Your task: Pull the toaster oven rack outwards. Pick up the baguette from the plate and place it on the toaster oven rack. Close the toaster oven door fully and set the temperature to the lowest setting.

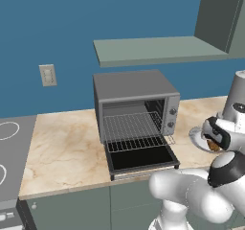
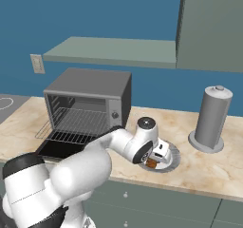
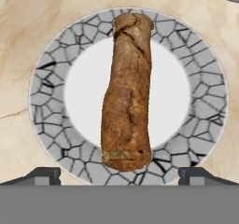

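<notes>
Hovering above the plate (image 3: 46,83), the jaws (image 3: 119,174) stood wide & empty, one tip each side of the baguette (image 3: 127,92). Baguette lay on plate centre, long axis running away from the hand, across the gap betw. tips, so a straight drop looked right. Plate sat on tabletop (image 2: 213,165) right of the oven (image 1: 134,99); door (image 1: 143,159) down, rack (image 1: 131,128) pulled out. Open room betw. plate & rack; canister (image 2: 211,118) well apart.

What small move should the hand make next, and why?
Probably lower straight down onto the brown elongated baguette. The hand hovers open above it, fingertips apart on either side of its near end, and the bread lies on the round grey crackle-rimmed plate.
</notes>
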Motion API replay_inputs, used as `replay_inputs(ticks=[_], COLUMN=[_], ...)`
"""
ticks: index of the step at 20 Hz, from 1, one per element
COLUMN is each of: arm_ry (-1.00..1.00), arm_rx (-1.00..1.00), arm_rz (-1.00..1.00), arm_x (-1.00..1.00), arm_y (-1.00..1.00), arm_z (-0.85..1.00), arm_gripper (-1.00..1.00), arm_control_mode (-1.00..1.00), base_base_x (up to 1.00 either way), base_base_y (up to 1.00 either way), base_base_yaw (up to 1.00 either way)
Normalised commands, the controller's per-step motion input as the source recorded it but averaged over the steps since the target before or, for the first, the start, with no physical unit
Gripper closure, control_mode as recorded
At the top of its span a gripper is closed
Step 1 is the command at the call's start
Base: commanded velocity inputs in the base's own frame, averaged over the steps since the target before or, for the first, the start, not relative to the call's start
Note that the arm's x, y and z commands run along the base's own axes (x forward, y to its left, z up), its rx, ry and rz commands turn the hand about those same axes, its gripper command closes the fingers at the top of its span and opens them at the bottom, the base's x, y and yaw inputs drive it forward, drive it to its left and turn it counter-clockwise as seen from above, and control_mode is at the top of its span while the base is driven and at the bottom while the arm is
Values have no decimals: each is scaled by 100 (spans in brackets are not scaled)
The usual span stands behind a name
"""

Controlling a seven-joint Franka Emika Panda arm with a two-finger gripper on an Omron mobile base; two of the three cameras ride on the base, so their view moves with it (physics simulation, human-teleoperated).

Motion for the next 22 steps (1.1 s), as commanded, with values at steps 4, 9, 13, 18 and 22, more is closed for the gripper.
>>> replay_inputs(ticks=[4,9,13,18,22], arm_ry=[0,0,0,0,-12], arm_rx=[0,0,0,2,12], arm_rz=[0,1,0,1,2], arm_x=[43,42,37,15,-16], arm_y=[-22,-22,-16,-5,-8], arm_z=[-38,-41,-36,-7,66], arm_gripper=[-100,-100,100,100,100], arm_control_mode=[-100,-100,-100,-100,-100], base_base_x=[0,0,0,0,0], base_base_y=[0,0,0,0,0], base_base_yaw=[0,0,0,0,0])
